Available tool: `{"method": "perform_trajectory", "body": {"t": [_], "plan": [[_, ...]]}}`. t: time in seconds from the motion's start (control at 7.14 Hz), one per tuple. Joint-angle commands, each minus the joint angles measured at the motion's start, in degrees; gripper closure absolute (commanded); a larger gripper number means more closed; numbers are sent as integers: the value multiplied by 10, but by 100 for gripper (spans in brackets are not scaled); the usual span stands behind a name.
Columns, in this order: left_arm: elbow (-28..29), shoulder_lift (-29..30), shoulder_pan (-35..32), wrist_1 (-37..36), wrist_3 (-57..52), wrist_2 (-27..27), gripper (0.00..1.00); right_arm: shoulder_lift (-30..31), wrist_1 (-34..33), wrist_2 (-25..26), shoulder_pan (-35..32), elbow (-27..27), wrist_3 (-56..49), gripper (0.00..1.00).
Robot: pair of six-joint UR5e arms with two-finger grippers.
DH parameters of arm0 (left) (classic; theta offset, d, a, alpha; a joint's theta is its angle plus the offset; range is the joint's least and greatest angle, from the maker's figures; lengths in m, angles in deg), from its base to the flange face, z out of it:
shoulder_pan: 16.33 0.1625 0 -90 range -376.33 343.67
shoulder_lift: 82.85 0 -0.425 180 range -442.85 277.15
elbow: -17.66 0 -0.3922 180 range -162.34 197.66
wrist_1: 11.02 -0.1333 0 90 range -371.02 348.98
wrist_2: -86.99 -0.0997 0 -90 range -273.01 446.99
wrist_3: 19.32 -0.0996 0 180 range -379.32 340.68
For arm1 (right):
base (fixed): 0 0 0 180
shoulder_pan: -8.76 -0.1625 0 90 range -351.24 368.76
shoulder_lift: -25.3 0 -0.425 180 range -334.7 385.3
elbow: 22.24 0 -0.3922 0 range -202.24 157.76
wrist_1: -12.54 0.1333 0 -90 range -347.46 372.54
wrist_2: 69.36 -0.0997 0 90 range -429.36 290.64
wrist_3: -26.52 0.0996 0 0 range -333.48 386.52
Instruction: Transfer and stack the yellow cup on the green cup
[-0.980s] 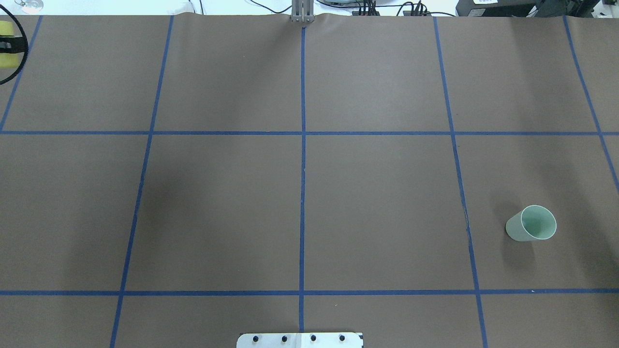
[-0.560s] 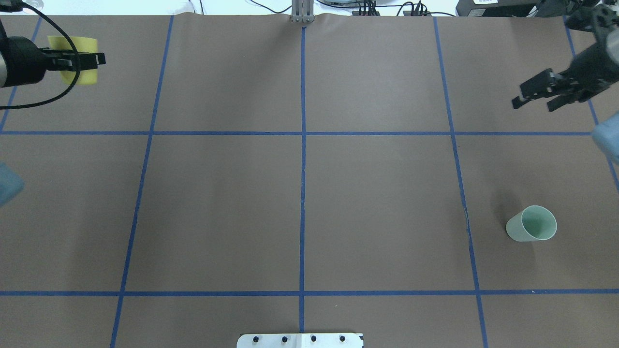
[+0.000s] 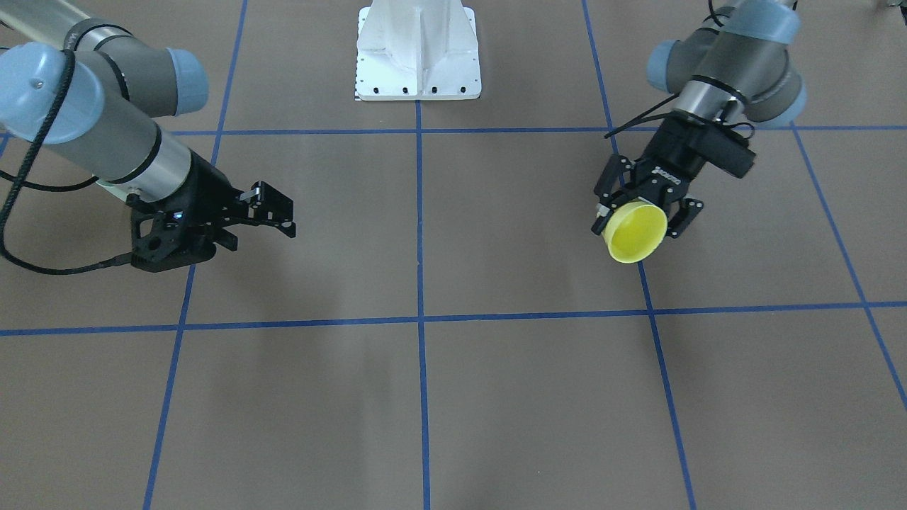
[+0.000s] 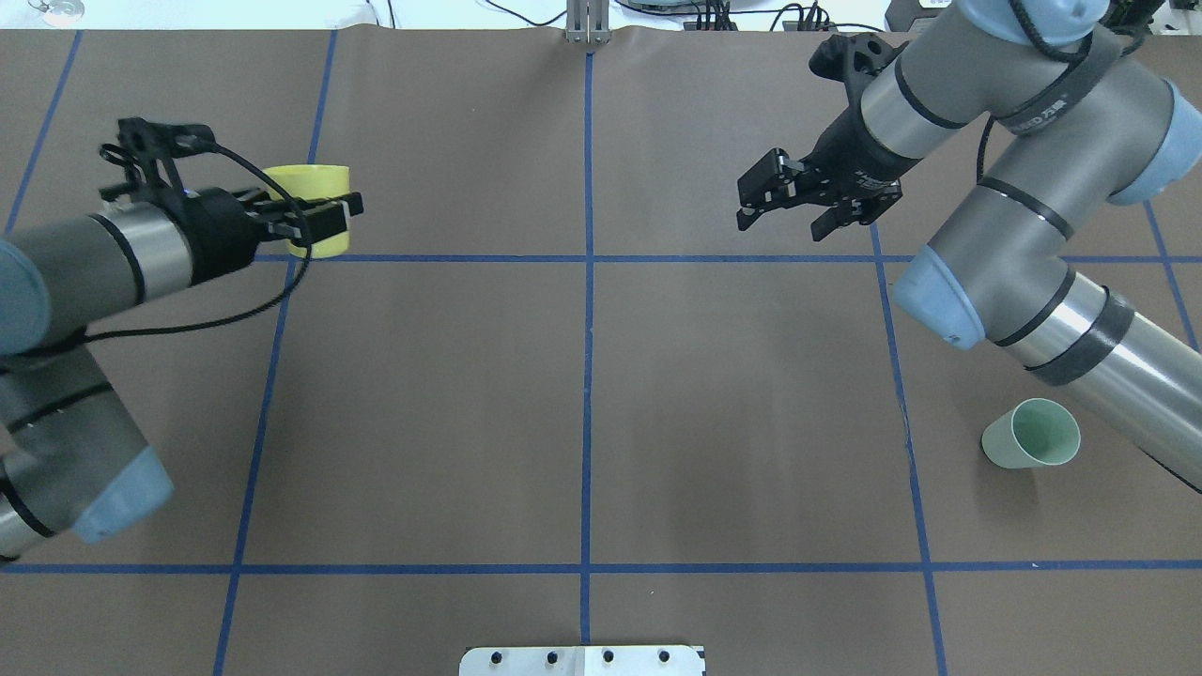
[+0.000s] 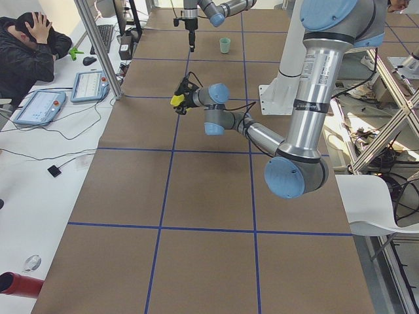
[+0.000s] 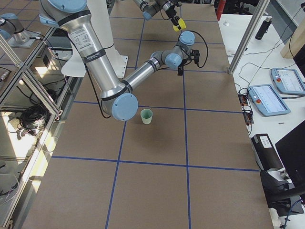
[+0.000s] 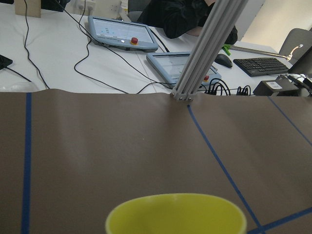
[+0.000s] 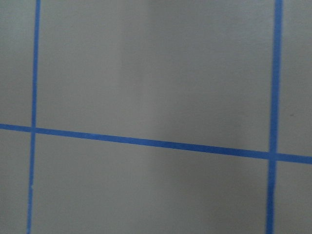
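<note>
Both arms had swung in toward the middle since the earlier overhead frame, the left one bringing the yellow cup (image 4: 310,183) along. Its tool (image 4: 329,214) was clamped across the cup's wall, mouth tipped away from the robot, above the tabletop's (image 4: 582,394) far left. The right tool (image 4: 781,211) hung spread and empty, facing it across the centre line. The green cup (image 4: 1031,434) stood upright at the near right, well apart from the yellow one and much nearer the right arm, so a handover looked likely.

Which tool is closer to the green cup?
Right. The right tool hovers open on the green cup's side, farther from the robot's base. The left tool, shut on the yellow cup, is far off on the other side.
</note>
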Motion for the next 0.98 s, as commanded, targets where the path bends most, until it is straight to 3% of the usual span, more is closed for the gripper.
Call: {"method": "perform_trajectory", "body": {"t": [0.0,0.28,0.56,0.84], "plan": [[4,38,142,5,-1,-145,100,-17,50,12,49,-7,50,4],[14,67,194,6,-6,-150,100,-46,49,-8,75,-13,52,5],[38,101,216,21,-9,-145,100,-79,49,-59,75,-24,56,8],[54,144,225,22,-13,-145,100,-92,47,-65,82,-32,72,15]]}}
